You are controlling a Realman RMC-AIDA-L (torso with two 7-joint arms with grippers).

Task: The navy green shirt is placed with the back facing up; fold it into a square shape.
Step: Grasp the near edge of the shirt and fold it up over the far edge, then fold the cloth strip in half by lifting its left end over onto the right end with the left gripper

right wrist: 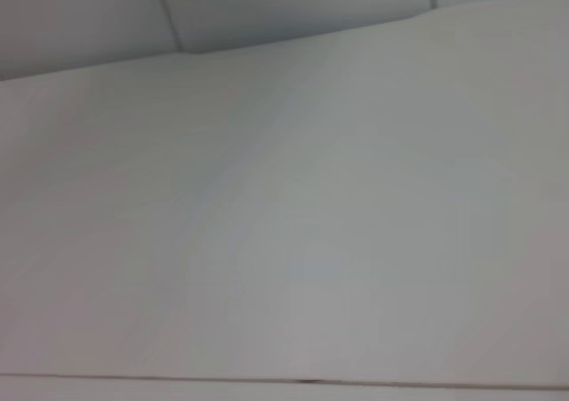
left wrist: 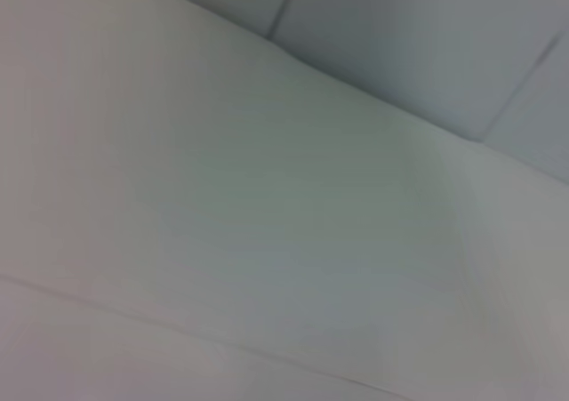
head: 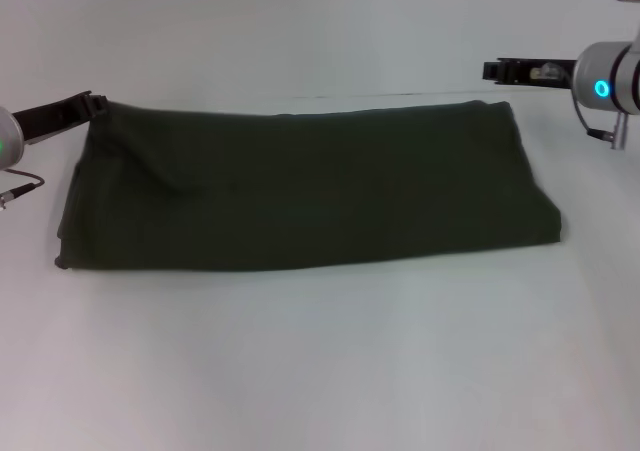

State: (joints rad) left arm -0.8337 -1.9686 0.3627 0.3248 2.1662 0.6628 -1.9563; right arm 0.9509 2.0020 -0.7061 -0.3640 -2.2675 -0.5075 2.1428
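Note:
The navy green shirt (head: 310, 186) lies folded into a long dark band across the white table (head: 320, 371) in the head view. Its far left corner rises to a peak, and a crease runs down from there. My left gripper (head: 92, 102) meets that raised corner and looks shut on it. My right gripper (head: 495, 70) hovers just beyond the shirt's far right corner, apart from the cloth. Both wrist views show only bare white table surface and none of the shirt.
White tabletop stretches in front of the shirt and behind it. A thin line (head: 400, 96) runs along the table just past the shirt's far edge. Grey floor tiles (right wrist: 293, 5) show beyond the table edge in the wrist views.

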